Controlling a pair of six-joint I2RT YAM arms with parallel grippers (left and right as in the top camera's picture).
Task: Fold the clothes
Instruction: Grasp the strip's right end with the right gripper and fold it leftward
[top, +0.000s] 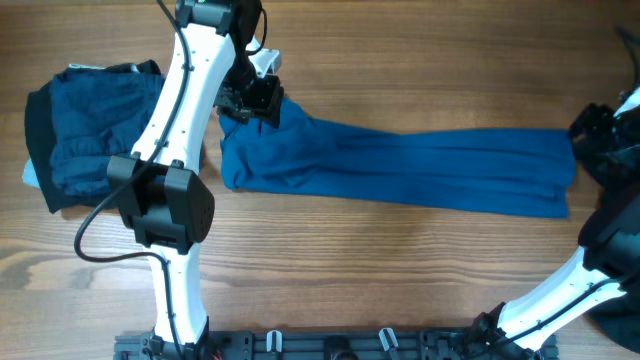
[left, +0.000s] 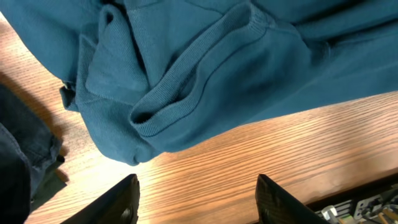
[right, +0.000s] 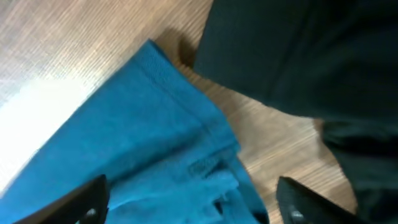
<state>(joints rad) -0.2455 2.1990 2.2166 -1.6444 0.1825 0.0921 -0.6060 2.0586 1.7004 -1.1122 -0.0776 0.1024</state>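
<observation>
The clothes on the table are a medium-blue shirt, folded into a long strip across the middle, and a pile of dark navy garments at the left. My left gripper hovers at the strip's left end. In the left wrist view it is open over bare wood, with the shirt's ribbed hem just ahead of the fingers. At the strip's right end is my right gripper. The right wrist view shows it open wide above the blue cloth, holding nothing.
The wooden table runs bare along the front. A dark garment edge lies left of the left gripper. A dark mass fills the upper right of the right wrist view. The arms' mounting rail lines the front edge.
</observation>
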